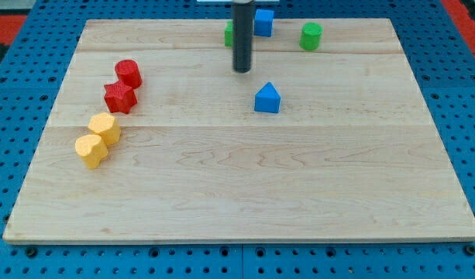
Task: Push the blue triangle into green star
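Note:
The blue triangle (267, 98) lies on the wooden board (245, 178) a little right of centre, in the upper half. A green block (229, 33), partly hidden behind the rod so its shape is unclear, sits at the view's top centre. My tip (242, 70) rests on the board, up and to the left of the blue triangle with a small gap, and just below the partly hidden green block.
A blue cube (263, 22) sits at the top beside the rod. A green cylinder (311, 36) stands to its right. At the left are a red cylinder (129, 73), a red star (120, 98), and two yellow blocks (104, 127) (91, 149).

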